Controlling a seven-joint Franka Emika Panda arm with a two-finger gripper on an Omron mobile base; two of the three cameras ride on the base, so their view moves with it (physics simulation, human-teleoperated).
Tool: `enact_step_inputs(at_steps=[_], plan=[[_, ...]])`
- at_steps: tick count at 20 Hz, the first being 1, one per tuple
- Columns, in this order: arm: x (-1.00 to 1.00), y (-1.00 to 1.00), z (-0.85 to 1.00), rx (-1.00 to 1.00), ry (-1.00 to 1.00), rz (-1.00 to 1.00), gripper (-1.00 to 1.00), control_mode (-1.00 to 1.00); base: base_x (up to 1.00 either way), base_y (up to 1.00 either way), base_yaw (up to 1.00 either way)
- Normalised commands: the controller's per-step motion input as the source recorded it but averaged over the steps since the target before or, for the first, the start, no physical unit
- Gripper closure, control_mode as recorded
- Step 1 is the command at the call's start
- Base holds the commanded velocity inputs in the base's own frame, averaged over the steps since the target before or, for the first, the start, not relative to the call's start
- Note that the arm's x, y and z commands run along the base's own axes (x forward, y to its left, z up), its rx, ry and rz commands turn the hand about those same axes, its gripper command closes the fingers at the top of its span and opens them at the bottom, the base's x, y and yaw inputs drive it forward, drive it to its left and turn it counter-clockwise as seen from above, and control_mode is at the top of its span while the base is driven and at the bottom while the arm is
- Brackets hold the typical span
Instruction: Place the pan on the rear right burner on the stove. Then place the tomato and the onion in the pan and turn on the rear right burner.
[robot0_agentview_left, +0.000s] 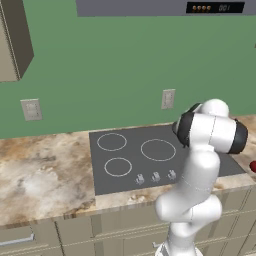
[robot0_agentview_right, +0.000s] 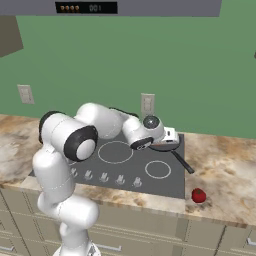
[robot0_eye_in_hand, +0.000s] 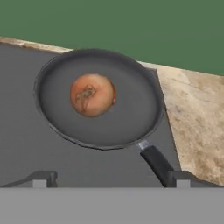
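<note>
A: Item one, pan (robot0_eye_in_hand: 98, 98)?
B: On the stove (robot0_agentview_right: 125, 170), rear right corner, apparently over the rear right burner, whose ring is hidden under it. Handle runs toward 5 o'clock in the hand view.
A: Onion (robot0_eye_in_hand: 92, 94)?
B: Inside the pan, just left of centre, resting on the base.
A: Gripper (robot0_eye_in_hand: 111, 178)?
B: Above the pan's near rim, jaws spread wide, nothing between them.
A: Tomato (robot0_agentview_right: 199, 195)?
B: On the counter (robot0_agentview_right: 225, 175) off the stove's front right corner, well apart from the pan, at about 5 o'clock from the gripper in the right base view, beyond the handle's end. Likely next pickup.
A: Knobs (robot0_agentview_right: 104, 177)?
B: Front row; burner step not yet due.
</note>
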Motion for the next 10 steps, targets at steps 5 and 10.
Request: enact_step_inputs(at_steps=[5,10], plan=[[-0.74,-0.11,0.15,0.00,0.00,-0.12,-1.00,-1.00,0.00,0.00,0.00],[-0.52,-0.11,0.25,0.00,0.00,-0.17,-1.00,-1.00,0.00,0.00,0.00]])
